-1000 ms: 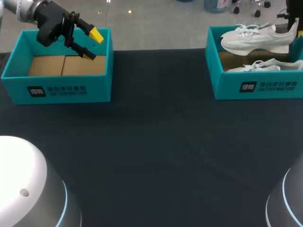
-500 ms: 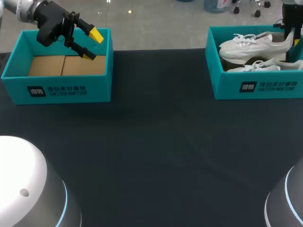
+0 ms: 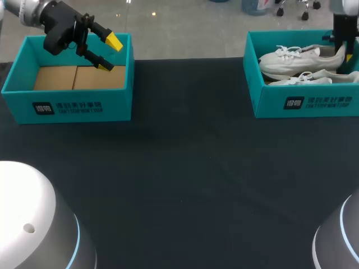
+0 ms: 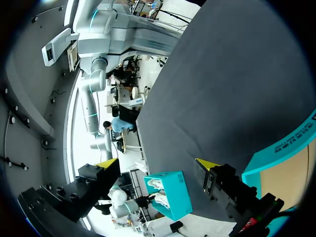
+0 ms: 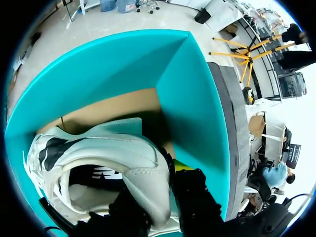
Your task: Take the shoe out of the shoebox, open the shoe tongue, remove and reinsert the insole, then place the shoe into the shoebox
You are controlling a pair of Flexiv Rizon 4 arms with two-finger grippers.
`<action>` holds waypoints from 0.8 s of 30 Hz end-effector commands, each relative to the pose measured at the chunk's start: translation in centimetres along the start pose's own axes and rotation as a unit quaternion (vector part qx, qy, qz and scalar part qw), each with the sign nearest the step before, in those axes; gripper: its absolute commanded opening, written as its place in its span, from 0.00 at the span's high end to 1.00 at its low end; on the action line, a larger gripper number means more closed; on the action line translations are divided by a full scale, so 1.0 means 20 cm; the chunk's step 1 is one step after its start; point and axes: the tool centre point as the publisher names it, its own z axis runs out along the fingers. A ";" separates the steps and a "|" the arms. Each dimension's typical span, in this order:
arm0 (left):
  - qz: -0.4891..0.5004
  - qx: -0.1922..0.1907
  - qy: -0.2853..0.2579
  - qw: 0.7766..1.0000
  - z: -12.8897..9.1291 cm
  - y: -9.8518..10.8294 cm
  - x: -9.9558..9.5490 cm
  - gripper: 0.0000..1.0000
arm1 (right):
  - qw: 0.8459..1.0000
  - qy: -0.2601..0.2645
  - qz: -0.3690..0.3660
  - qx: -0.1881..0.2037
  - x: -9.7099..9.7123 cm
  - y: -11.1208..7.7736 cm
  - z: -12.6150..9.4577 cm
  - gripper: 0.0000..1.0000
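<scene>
A white shoe (image 3: 297, 56) lies in the teal shoebox (image 3: 303, 103) at the table's far right, above a second white shoe (image 3: 308, 78). My right gripper (image 3: 343, 53) stands at the upper shoe's heel, shut on it. In the right wrist view the heel collar of the shoe (image 5: 113, 148) sits pinched in the right gripper (image 5: 165, 182), close to the box's corner wall (image 5: 192, 98). My left gripper (image 3: 109, 54) hangs open and empty over the back right corner of another teal box (image 3: 73, 106) at the far left. Nothing is between the left gripper's (image 4: 157, 165) yellow tips.
The left box holds only its cardboard floor (image 3: 78, 77). Dark cloth (image 3: 190, 168) covers the table between the two boxes. The bases of my arms (image 3: 33, 224) rise at the near corners.
The right gripper has come down with the white shoe, which now rests lower inside the right shoebox. The left arm has not moved.
</scene>
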 end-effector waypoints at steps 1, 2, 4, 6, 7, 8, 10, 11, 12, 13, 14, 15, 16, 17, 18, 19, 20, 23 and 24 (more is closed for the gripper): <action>0.000 0.000 0.001 1.000 0.00 0.00 0.00 0.00 | 1.000 -0.001 0.010 0.017 0.01 0.06 0.04 1.00; 0.000 0.000 0.001 1.000 0.00 0.00 0.00 0.00 | 1.000 0.002 0.016 0.017 0.01 0.06 0.05 1.00; 0.000 0.000 0.001 1.000 0.00 0.00 0.00 0.00 | 1.000 0.002 0.020 0.021 0.01 0.06 0.05 1.00; 0.000 0.000 0.001 1.000 0.00 0.00 0.00 0.00 | 0.999 0.006 0.026 0.028 0.01 0.05 0.05 0.62; 0.000 0.000 0.001 1.000 0.00 0.00 0.00 0.00 | 0.999 0.010 0.031 0.026 0.01 0.04 0.03 0.00; 0.000 0.000 0.001 1.000 0.00 0.00 0.00 0.00 | 0.999 0.017 0.034 0.029 0.00 0.04 0.02 0.00; 0.000 0.000 0.001 1.000 0.00 0.00 0.00 0.00 | 0.999 0.023 0.038 0.026 -0.01 0.02 -0.01 0.00; 0.000 0.000 0.001 1.000 0.00 0.00 0.00 0.00 | 0.999 0.028 0.039 0.025 -0.02 0.01 -0.04 0.00; 0.000 0.000 0.001 1.000 0.00 0.00 0.00 0.00 | 0.998 0.035 0.041 0.026 -0.02 -0.01 -0.06 0.00; 0.000 0.000 0.001 1.000 0.00 0.00 0.00 0.00 | 0.998 0.040 0.041 0.025 -0.03 -0.02 -0.09 0.00; 0.000 0.000 0.001 1.000 0.00 0.00 0.00 0.00 | 0.998 0.044 0.040 0.022 -0.03 -0.04 -0.11 0.00; 0.000 0.000 0.001 1.000 0.00 0.00 0.00 0.00 | 0.998 0.049 0.040 0.020 -0.04 -0.05 -0.13 0.00; 0.000 0.000 0.001 1.000 0.00 0.00 0.00 0.00 | 0.998 0.054 0.039 0.018 -0.04 -0.07 -0.15 0.00; 0.000 0.000 0.001 1.000 0.00 0.00 0.00 0.00 | 0.998 0.059 0.036 0.014 -0.04 -0.09 -0.17 0.00; 0.000 0.000 0.001 1.000 0.00 0.00 0.00 0.00 | 0.997 0.064 0.034 0.011 -0.03 -0.11 -0.20 0.00; 0.000 0.000 0.001 1.000 0.00 0.00 0.00 0.00 | 0.997 0.068 0.031 0.008 -0.03 -0.14 -0.23 0.00; 0.000 0.000 0.001 1.000 0.00 0.00 0.00 0.00 | 0.997 0.073 0.028 0.005 -0.03 -0.16 -0.24 0.00; 0.000 0.000 0.001 1.000 0.00 0.00 0.00 0.00 | 0.996 0.087 0.019 0.002 -0.03 -0.25 -0.31 0.00; 0.000 0.000 0.001 1.000 0.00 0.00 0.00 0.00 | 0.995 0.095 0.017 0.003 -0.03 -0.28 -0.32 0.00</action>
